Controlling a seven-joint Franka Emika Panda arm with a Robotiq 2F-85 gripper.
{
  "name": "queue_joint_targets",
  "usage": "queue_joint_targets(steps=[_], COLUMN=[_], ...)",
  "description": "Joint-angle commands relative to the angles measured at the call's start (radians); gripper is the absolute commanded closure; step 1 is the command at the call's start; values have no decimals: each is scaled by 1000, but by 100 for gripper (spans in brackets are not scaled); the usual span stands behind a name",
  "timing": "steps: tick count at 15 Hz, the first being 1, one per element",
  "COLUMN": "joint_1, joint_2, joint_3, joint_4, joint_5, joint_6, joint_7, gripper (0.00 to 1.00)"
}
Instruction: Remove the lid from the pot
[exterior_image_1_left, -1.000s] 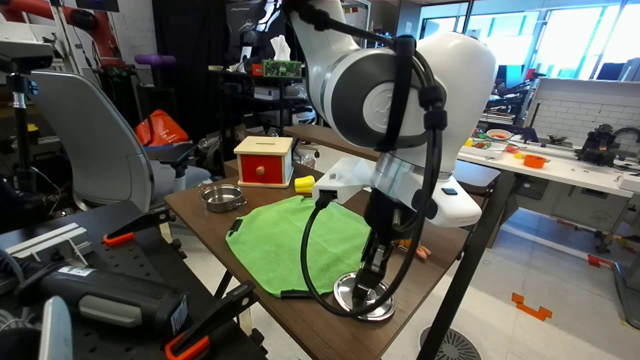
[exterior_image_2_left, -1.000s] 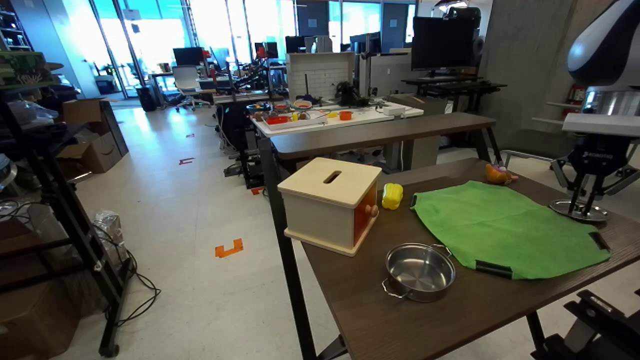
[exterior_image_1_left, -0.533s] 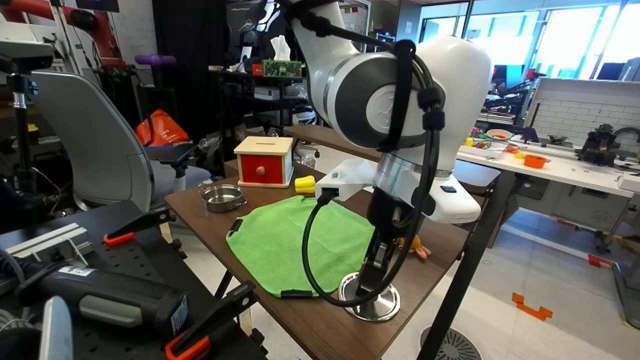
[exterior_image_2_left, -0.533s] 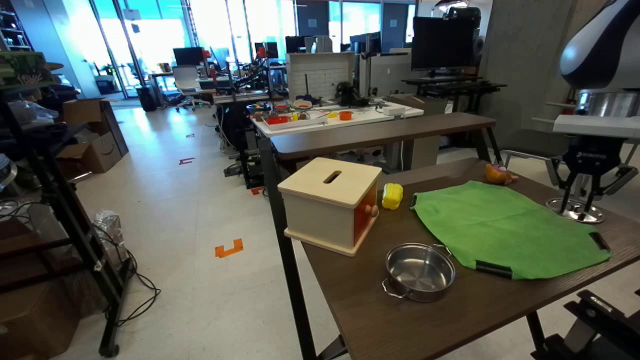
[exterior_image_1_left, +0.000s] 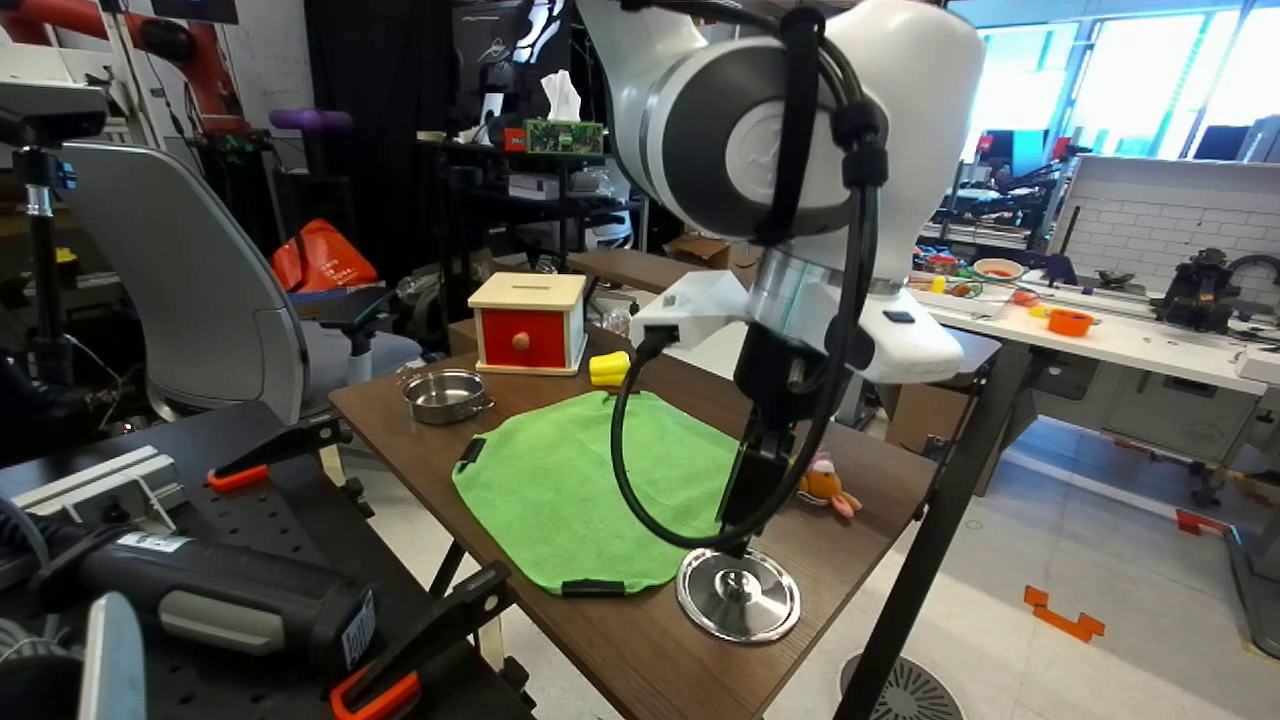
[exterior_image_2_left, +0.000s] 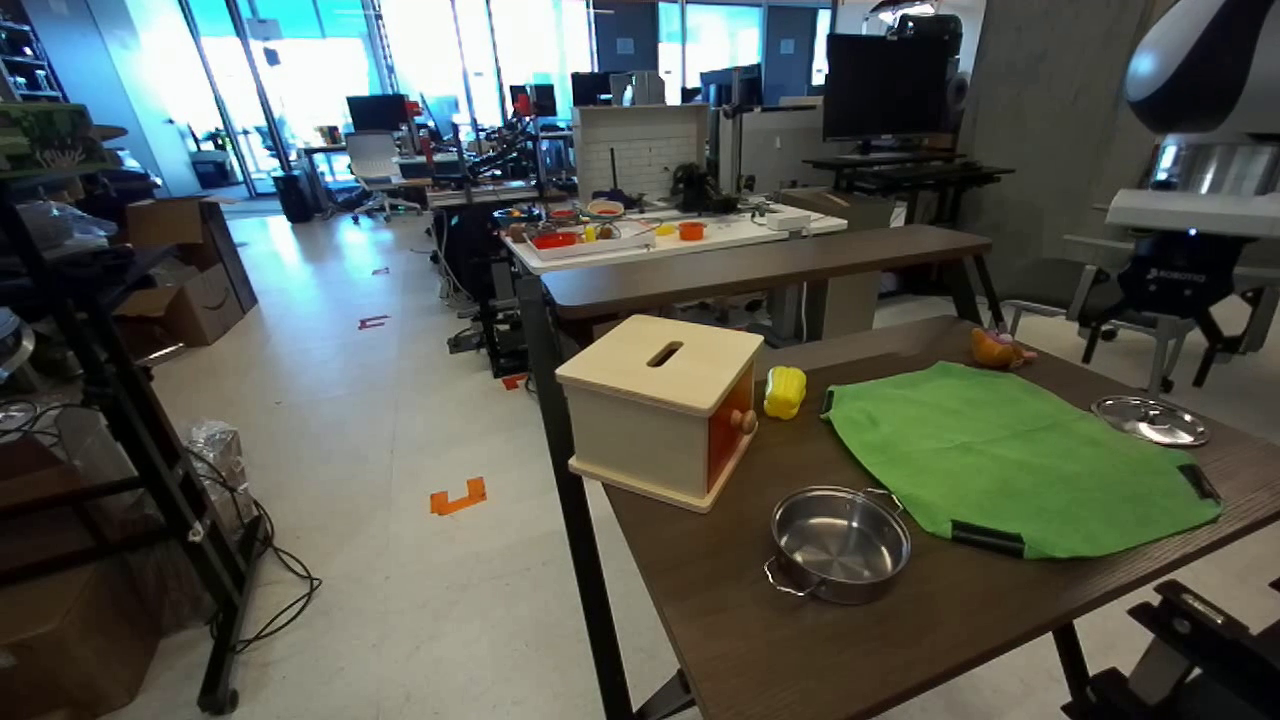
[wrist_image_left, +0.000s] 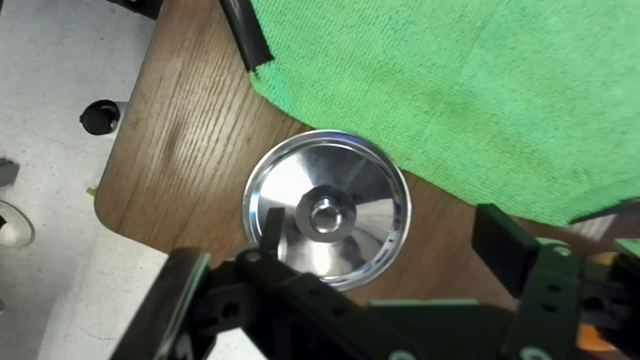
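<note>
Box (exterior_image_2_left: 655, 415): wooden, slotted top, red front; leftmost on the worktop (exterior_image_2_left: 760, 640) in an exterior view.

Pepper (exterior_image_2_left: 785, 392): yellow, likely a mock one; just right of the box, apart from it.

Pot (exterior_image_2_left: 840, 548): silvery, round, shallow; near side, uncovered, nothing seen inside.

Toy (exterior_image_2_left: 998, 349): orange; far side, beyond the cloth (exterior_image_2_left: 1020, 465).

Cloth: green, spread flat; right of the pot and apart from it.

Lid (exterior_image_2_left: 1150, 421): silvery, round; far right, flat on the worktop, knob (wrist_image_left: 326, 215) upward. Just beside the cloth; whether the two touch cannot be told. Off the pot and well apart from it, so the task looks done. Hazard, as judged: the far edge of the worktop is near, and a sideways knock could send it sliding over. A push the other way could ruck the cloth.

Pincer (exterior_image_2_left: 1143, 370): spread wide, nothing between its tips; above the lid, apart from it. Likely remaining step: lifting away. Hazard: coming down off-centre, it could press one side of the lid and tip or skid it.

Cable (exterior_image_1_left: 862, 232): black, hanging in a low loop before the pincer in an exterior view. Hazard: a wide swing at low height could let the loop snag the knob or drag the toy.
</note>
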Motion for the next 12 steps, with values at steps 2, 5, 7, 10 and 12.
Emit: queue_joint_targets(steps=[2,5,7,10,12], joint_1=[10,26,27,33,32], joint_2=[-291,-445,-374,-437,-436], joint_3=[28,56,43,51,51], joint_4=[-208,-299,-229,-281,-288], joint_5=[21,24,1,0,0], joint_6=[16,9,-3,-3,-3], joint_7=[-96,-148,-108,-116,-120], gripper=[0,0,0,0,0])
